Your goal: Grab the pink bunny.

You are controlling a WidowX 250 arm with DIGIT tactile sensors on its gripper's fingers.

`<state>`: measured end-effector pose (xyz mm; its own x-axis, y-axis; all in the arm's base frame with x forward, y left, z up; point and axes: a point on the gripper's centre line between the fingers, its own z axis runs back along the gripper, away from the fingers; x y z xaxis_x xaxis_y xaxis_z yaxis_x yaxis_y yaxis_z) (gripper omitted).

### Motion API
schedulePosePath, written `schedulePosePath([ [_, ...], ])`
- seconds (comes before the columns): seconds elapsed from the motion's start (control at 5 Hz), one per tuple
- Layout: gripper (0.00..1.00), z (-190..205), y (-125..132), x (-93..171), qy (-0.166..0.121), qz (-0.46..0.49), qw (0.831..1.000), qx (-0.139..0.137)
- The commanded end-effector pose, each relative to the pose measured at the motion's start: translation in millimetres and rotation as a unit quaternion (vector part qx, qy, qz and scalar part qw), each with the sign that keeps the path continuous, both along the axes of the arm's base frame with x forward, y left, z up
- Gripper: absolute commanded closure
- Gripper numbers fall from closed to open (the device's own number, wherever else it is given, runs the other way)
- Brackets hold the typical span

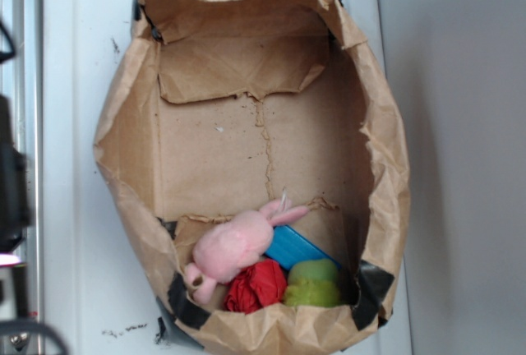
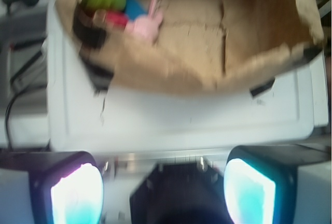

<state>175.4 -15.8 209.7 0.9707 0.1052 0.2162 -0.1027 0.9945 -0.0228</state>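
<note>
The pink bunny [image 1: 233, 245] lies on its side at the near end of a brown paper bag [image 1: 131, 149], ears pointing right, resting partly on a blue flat object [image 1: 296, 248]. In the wrist view the pink bunny [image 2: 146, 23] shows small at the top left, inside the bag [image 2: 171, 63]. My gripper [image 2: 163, 193] is open, its two glowing pads far apart with nothing between them. It hangs outside the bag, over the edge of the white surface [image 2: 181, 120], well away from the bunny. In the exterior view the gripper shows partly at the left edge.
A red crumpled ball [image 1: 256, 285] and a yellow-green plush lump [image 1: 313, 283] sit right beside the bunny against the bag's near wall. Black tape [image 1: 185, 301] holds the bag's corners. The bag stands on a white tray-like surface [image 1: 74, 125].
</note>
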Motion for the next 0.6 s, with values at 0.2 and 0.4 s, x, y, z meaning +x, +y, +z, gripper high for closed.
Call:
schedulePosePath([
  [0.2,0.0,-44.5,20.1,83.3,0.019,0.074,0.997,0.009],
  [0.4,0.0,-75.4,28.3,108.3,0.043,0.095,0.994,0.019],
])
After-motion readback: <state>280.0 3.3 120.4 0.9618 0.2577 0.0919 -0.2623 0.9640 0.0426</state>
